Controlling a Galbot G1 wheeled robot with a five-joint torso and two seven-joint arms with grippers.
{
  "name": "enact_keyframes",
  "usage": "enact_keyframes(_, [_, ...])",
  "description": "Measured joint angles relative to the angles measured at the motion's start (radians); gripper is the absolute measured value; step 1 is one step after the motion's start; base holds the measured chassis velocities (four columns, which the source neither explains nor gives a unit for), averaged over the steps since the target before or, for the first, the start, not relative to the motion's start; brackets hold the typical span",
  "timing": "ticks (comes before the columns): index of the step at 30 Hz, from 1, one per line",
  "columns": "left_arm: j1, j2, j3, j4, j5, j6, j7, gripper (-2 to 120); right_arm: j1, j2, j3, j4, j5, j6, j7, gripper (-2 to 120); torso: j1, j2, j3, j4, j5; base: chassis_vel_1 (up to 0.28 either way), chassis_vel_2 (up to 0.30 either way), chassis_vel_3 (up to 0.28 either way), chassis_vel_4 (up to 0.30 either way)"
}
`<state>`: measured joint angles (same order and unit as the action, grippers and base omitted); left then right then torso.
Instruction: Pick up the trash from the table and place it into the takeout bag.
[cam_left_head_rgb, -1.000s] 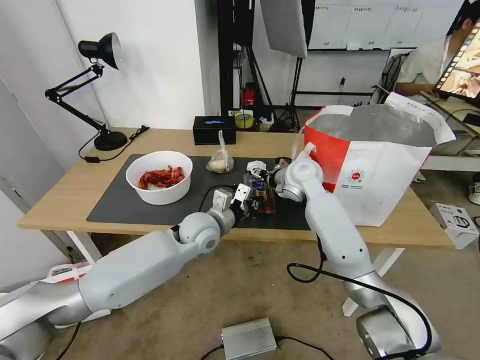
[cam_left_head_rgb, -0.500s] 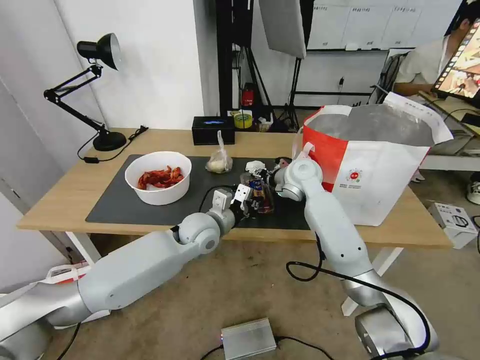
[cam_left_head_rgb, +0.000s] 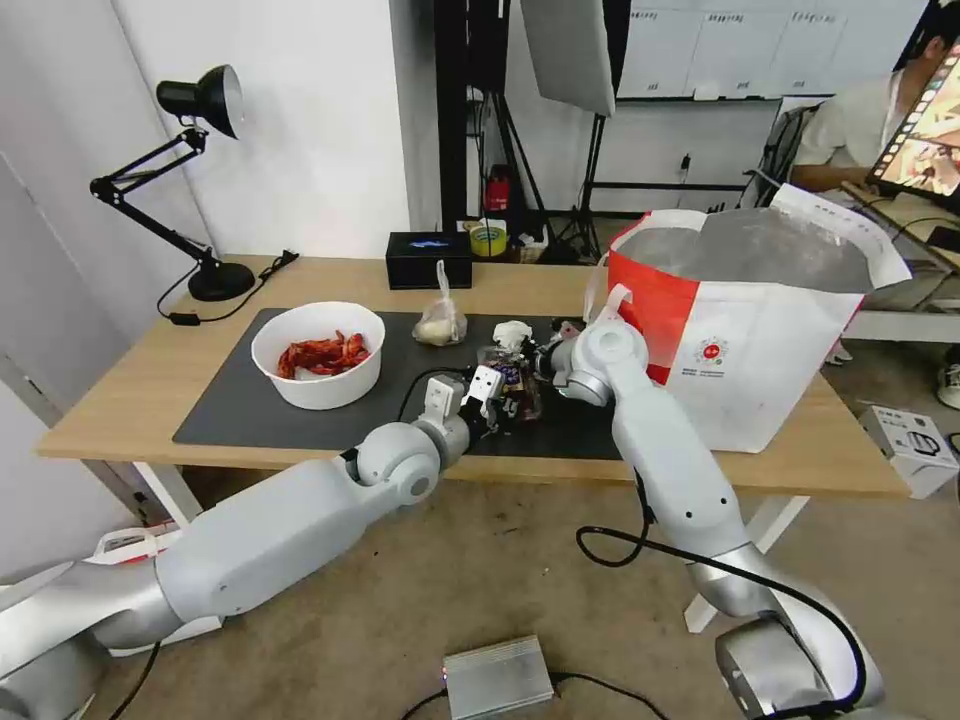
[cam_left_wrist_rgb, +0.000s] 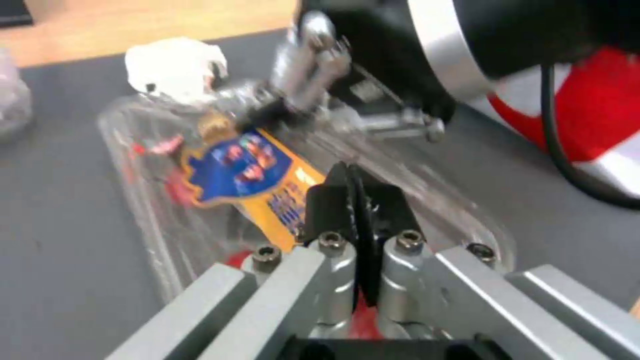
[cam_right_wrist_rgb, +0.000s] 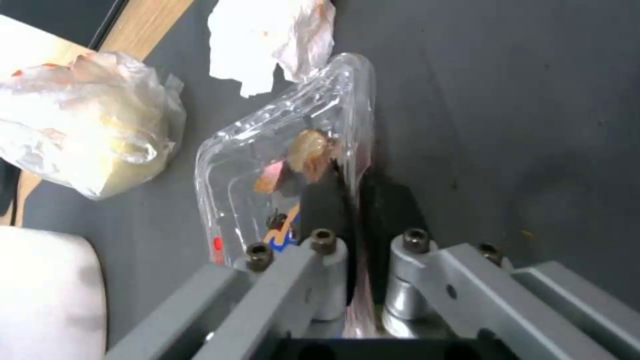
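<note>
clear plastic box (cam_left_head_rgb: 508, 383) clamped at both ends on the grey mat (cam_left_head_rgb: 300, 415).
left gripper (cam_left_wrist_rgb: 359, 200) fingers are closed on its near rim; right gripper (cam_right_wrist_rgb: 357, 197) fingers are closed on its far rim. crumpled tissue (cam_right_wrist_rgb: 270, 37) lies just beside the box; takeout bag (cam_left_head_rgb: 750, 330) stands near on the desk (cam_left_head_rgb: 130, 390).

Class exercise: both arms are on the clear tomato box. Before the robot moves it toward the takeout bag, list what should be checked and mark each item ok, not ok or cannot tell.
1. Left gripper shut on the clear box rim: ok.
2. Right gripper shut on the opposite rim: ok.
3. Box lid closed so the tomatoes stay in: cannot tell.
4. Takeout bag standing with its mouth open: ok.
5. Crumpled tissue free of the box: not ok, it touches the box's corner and may be dragged along.
6. Knotted bag and bowl of shells apart from the box: ok.
</note>
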<state>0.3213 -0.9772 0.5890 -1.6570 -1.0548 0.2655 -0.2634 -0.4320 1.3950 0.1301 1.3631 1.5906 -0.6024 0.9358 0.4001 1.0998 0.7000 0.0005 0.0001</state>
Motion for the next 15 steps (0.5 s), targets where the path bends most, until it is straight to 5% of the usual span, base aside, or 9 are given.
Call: enact_keyframes(15, [0.005,0.015,-0.043,-0.031,-0.019,-0.002,-0.006,59,-0.009,-0.011,0.002,0.003,-0.001,0.0,-0.001,1,0.0,0.0,0.0,-0.0002,-0.0001,0.0,0.0,0.0,0.0])
